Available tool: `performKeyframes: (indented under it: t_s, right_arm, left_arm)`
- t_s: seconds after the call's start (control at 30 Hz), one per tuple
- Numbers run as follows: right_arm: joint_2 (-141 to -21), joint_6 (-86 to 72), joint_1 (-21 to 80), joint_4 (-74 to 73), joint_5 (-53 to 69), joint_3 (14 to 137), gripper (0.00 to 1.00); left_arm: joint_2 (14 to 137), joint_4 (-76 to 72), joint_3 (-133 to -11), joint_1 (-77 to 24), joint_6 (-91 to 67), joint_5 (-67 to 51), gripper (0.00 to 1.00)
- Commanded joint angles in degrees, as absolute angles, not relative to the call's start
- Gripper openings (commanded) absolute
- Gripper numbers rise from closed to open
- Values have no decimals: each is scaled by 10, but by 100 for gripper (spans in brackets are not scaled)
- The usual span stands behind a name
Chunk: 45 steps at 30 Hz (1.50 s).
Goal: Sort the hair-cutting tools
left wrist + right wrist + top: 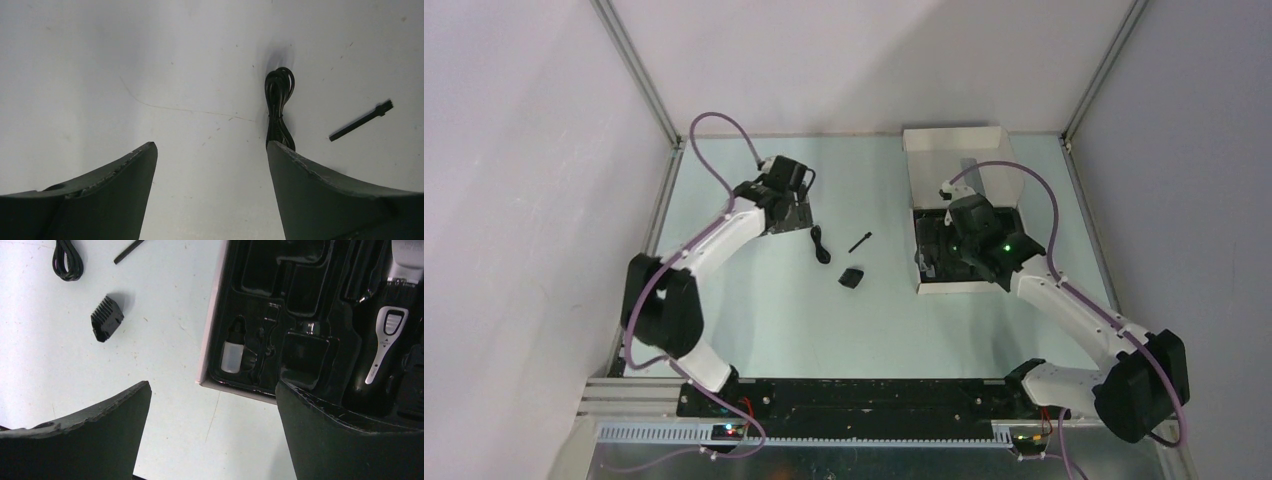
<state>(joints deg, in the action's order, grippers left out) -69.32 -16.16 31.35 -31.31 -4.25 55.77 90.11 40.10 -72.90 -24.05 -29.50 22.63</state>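
Observation:
The black coiled cord, the thin black stick-brush and a black comb attachment lie on the table between the arms. The black-and-silver clipper lies in the black tray of the open white box. My left gripper is open and empty, just left of the cord; the brush lies beyond it. My right gripper is open and empty over the box's near left corner; the comb attachment, cord and brush lie to its left.
The box's white lid stands open at the back. A small clear bottle sits in a tray slot. Metal frame posts and grey walls bound the table on the left, right and back.

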Motion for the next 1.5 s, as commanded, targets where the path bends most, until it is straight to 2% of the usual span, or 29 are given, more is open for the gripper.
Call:
performKeyframes:
  t_s: [0.0, 0.57, 0.67, 0.9, 1.1, 1.33, 1.47]
  right_arm:
    - [-652, -171, 314, -280, -41, 526, 99]
    - [-602, -172, 298, -274, -14, 474, 99]
    - [-597, -174, 297, -276, -15, 471, 99]
    - [-592, -182, 295, -276, -11, 464, 99]
    - [-588, -190, 295, -268, 7, 464, 99]
    - [-587, -215, 294, -239, 48, 464, 99]
    - [-589, -244, 293, -209, 64, 464, 99]
  left_arm:
    - [948, 423, -764, -250, -372, 193, 87]
    - [1079, 359, -769, -293, -451, 114, 70]
    - [1087, 358, -763, -300, -453, 108, 61]
    - [1082, 348, -743, -305, -452, 100, 48]
    - [1053, 333, -719, -305, -427, 100, 28]
    - [1002, 319, -704, -307, -377, 92, 11]
    - [960, 299, -688, -311, -351, 74, 8]
